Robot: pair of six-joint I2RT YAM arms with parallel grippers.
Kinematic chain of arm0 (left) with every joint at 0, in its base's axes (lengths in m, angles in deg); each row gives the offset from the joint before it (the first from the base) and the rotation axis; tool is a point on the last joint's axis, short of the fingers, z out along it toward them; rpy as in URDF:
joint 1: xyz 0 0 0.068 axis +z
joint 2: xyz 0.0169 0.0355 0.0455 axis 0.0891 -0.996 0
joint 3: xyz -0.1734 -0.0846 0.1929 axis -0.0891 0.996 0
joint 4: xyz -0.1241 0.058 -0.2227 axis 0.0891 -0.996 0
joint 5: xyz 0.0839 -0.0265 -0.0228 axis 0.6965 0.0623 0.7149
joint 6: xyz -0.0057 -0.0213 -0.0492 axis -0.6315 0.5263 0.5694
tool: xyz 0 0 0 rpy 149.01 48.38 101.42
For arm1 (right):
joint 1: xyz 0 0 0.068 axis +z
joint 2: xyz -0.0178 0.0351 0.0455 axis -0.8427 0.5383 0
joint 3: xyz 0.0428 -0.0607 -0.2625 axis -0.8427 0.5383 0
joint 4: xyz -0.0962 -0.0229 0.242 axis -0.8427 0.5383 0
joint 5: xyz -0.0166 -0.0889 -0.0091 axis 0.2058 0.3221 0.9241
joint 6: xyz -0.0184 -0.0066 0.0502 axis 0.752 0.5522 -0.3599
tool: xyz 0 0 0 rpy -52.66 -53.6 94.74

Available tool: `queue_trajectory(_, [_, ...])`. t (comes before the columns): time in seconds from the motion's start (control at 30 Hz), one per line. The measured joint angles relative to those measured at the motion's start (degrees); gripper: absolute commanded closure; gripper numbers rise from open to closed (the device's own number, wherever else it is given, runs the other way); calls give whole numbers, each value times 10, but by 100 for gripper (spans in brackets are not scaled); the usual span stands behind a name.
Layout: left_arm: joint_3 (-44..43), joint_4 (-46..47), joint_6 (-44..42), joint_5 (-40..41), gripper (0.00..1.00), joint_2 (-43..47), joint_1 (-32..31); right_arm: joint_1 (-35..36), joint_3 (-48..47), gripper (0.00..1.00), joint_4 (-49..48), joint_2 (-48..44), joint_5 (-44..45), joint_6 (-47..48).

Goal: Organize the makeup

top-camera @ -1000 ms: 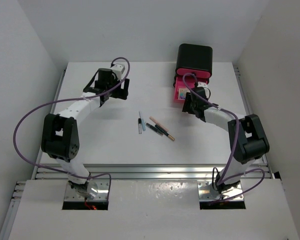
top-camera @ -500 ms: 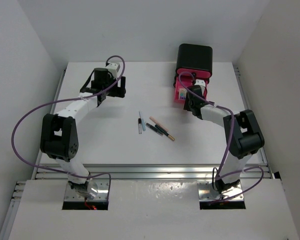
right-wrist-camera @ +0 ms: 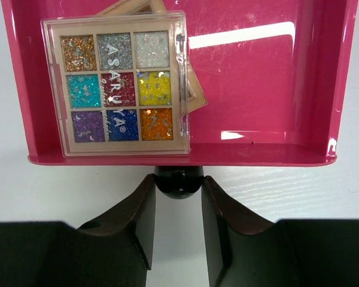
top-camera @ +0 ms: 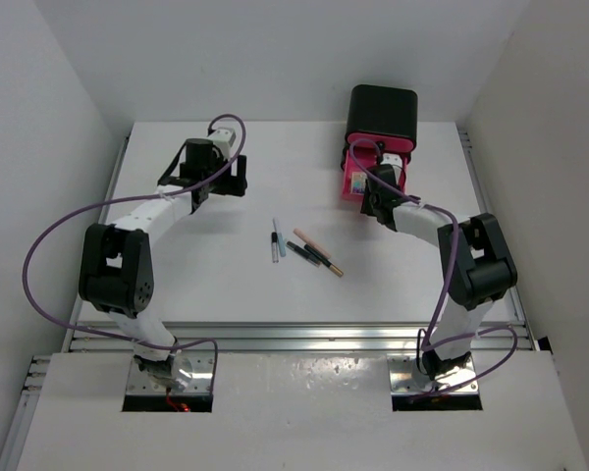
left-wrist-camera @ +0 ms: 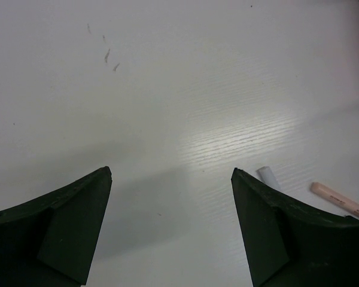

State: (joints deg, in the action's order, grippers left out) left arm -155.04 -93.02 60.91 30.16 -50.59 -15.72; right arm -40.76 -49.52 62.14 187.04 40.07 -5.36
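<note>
I am closing my right pincer (right-wrist-camera: 178,180) on the black knob (right-wrist-camera: 178,185) of the pink drawer (right-wrist-camera: 275,78), which is standing open straight ahead, a glitter palette (right-wrist-camera: 116,84) lying in its left half. My left pincer (left-wrist-camera: 170,176) is hanging wide open and empty. The sticks (top-camera: 306,250) are lying mid-desk (top-camera: 196,265) between both arms, slanting, with free room all around.
</note>
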Motion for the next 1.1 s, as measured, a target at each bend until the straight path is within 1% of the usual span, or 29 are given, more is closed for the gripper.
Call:
queue_trajectory(0.13, [3, 3, 0, 0, 13, 2, 0, -1, -21, 100, 12, 0, 2, 22])
queue_trajectory(0.37, [3, 6, -4, 0, 13, 2, 0, -16, -93, 100, 11, 10, 4, 51])
queue_trajectory(0.6, [3, 6, -19, 0, 13, 2, 1, -35, -149, 100, 4, 83, -5, 74])
queue_trajectory(0.73, [-4, 0, -26, 0, 13, -2, 2, -47, -196, 100, -23, 121, -14, 97])
queue_trajectory(0.9, [-28, -9, -31, 0, 13, -19, 2, -57, -232, 100, -54, 159, -17, 112])
queue_trajectory(0.97, [-39, -14, -32, -1, 13, -30, 2, -61, -250, 95, -62, 176, -21, 114])
queue_trajectory(1.03, [-51, -20, -33, -2, 13, -40, 2, -62, -258, 87, -64, 183, -22, 114])
queue_trajectory(1.07, [-58, -21, -34, -3, 13, -47, 2, -63, -259, 76, -70, 186, -24, 114])
queue_trajectory(1.1, [-64, -21, -35, -5, 13, -53, 2, -64, -259, 71, -74, 187, -25, 114])
